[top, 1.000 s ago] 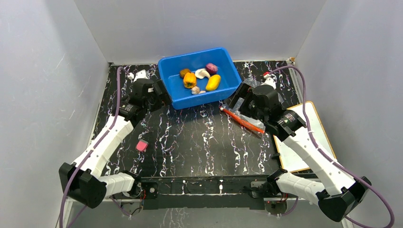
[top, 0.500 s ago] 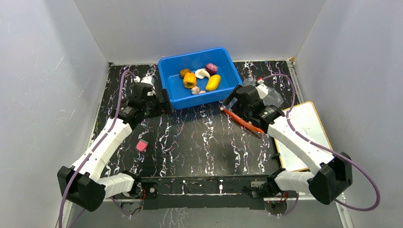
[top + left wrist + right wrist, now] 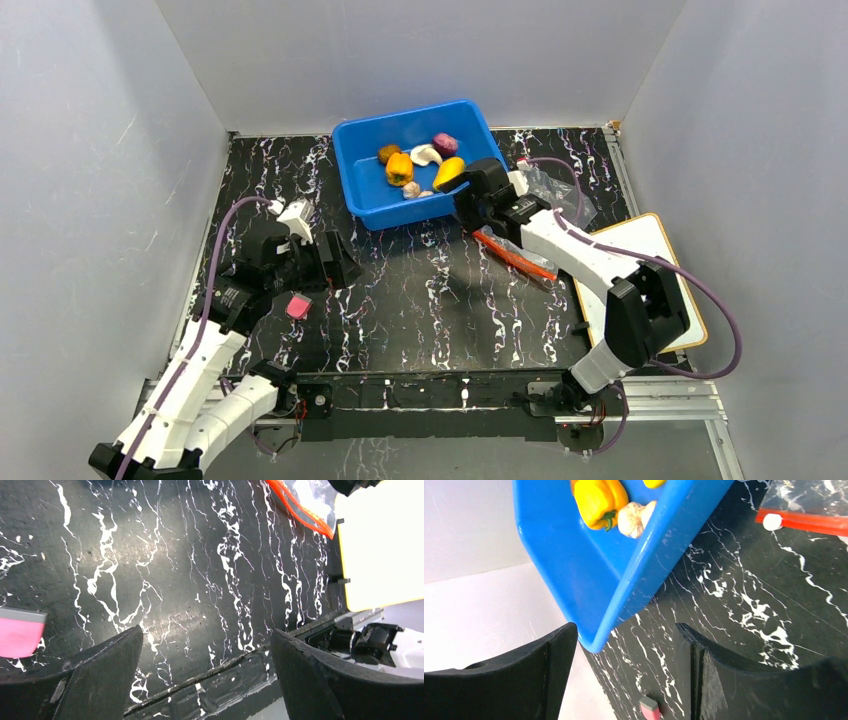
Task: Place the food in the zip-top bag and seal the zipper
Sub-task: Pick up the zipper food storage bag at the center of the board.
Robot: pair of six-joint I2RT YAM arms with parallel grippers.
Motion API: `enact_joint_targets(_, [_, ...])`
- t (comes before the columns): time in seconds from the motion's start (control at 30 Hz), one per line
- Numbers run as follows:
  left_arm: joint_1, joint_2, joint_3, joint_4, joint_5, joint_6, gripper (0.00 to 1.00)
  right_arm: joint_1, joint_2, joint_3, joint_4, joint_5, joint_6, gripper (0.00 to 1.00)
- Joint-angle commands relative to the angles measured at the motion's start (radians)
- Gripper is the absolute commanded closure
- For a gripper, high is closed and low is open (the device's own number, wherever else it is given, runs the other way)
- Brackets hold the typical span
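Top external view: the food (image 3: 399, 168) sits in a blue bin (image 3: 360, 180) as the zip-top bag (image 3: 565, 195), zipper (image 3: 518, 256) nearest the arms, lies just beside it on the marbled table (image 3: 420, 290); left gripper (image 3: 338, 270) and right gripper (image 3: 460, 203) both gape wide, holding nothing.

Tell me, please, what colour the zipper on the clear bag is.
Red-orange; the zipper shows best in the right wrist view.

Left end effector (image 3: 335, 266) raised, fingers wide apart, empty, arm folded sharply at elbow. Right end effector (image 3: 462, 196) also spread, empty, forearm reaching forward, angled leftward.
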Motion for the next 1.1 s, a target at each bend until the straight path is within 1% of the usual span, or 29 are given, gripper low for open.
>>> enact_joint_targets(0.0, [0.003, -0.012, 0.010, -0.075, 0.073, 0.002, 0.02, -0.005, 0.057, 0.094, 0.058, 0.041, 0.063, 0.33])
enact_joint_targets(0.07, [0.002, -0.025, 0.017, -0.096, 0.051, 0.009, 0.02, -0.008, 0.082, 0.123, 0.017, 0.045, 0.049, 0.33])
enact_joint_targets(0.17, [0.002, -0.043, 0.020, -0.115, 0.042, 0.013, 0.03, -0.014, 0.074, 0.122, -0.015, 0.068, 0.008, 0.33])
enact_joint_targets(0.23, [0.002, -0.051, 0.024, -0.118, 0.052, 0.018, 0.03, -0.027, 0.052, 0.112, -0.030, 0.117, -0.071, 0.31])
enact_joint_targets(0.27, [0.003, -0.055, 0.027, -0.117, 0.060, 0.018, 0.02, -0.031, 0.042, 0.103, -0.015, 0.139, -0.158, 0.29])
enact_joint_targets(0.33, [0.002, -0.058, 0.047, -0.116, 0.080, 0.033, 0.02, -0.036, 0.020, 0.090, 0.036, 0.147, -0.389, 0.25])
enact_joint_targets(0.4, [0.002, -0.049, 0.086, -0.141, 0.077, 0.062, 0.02, -0.038, -0.006, 0.075, 0.040, 0.158, -0.607, 0.24])
enact_joint_targets(0.5, [0.003, -0.037, 0.147, -0.188, 0.050, 0.092, 0.02, -0.037, -0.049, 0.018, 0.022, 0.187, -0.842, 0.22])
enact_joint_targets(0.57, [0.002, -0.036, 0.170, -0.202, 0.051, 0.098, 0.02, -0.037, -0.080, -0.042, 0.047, 0.154, -1.032, 0.22])
enact_joint_targets(0.7, [0.002, -0.049, 0.192, -0.213, 0.075, 0.078, 0.02, -0.037, -0.098, -0.096, -0.008, 0.192, -1.302, 0.23])
enact_joint_targets(0.77, [0.002, -0.062, 0.201, -0.218, 0.062, 0.055, 0.02, -0.036, -0.091, -0.117, -0.029, 0.211, -1.412, 0.23])
enact_joint_targets(0.83, [0.003, -0.091, 0.199, -0.209, 0.019, 0.024, 0.02, -0.036, -0.097, -0.172, 0.034, 0.228, -1.501, 0.22])
enact_joint_targets(0.9, [0.002, -0.130, 0.190, -0.192, -0.021, -0.001, 0.02, -0.036, -0.114, -0.263, 0.105, 0.192, -1.610, 0.22])
enact_joint_targets(0.97, [0.002, -0.163, 0.190, -0.180, -0.054, -0.018, 0.02, -0.034, -0.123, -0.317, 0.151, 0.162, -1.702, 0.23])
enact_joint_targets(1.07, [0.002, -0.183, 0.220, -0.188, -0.090, -0.021, 0.02, -0.032, -0.119, -0.363, 0.188, 0.230, -1.806, 0.27])
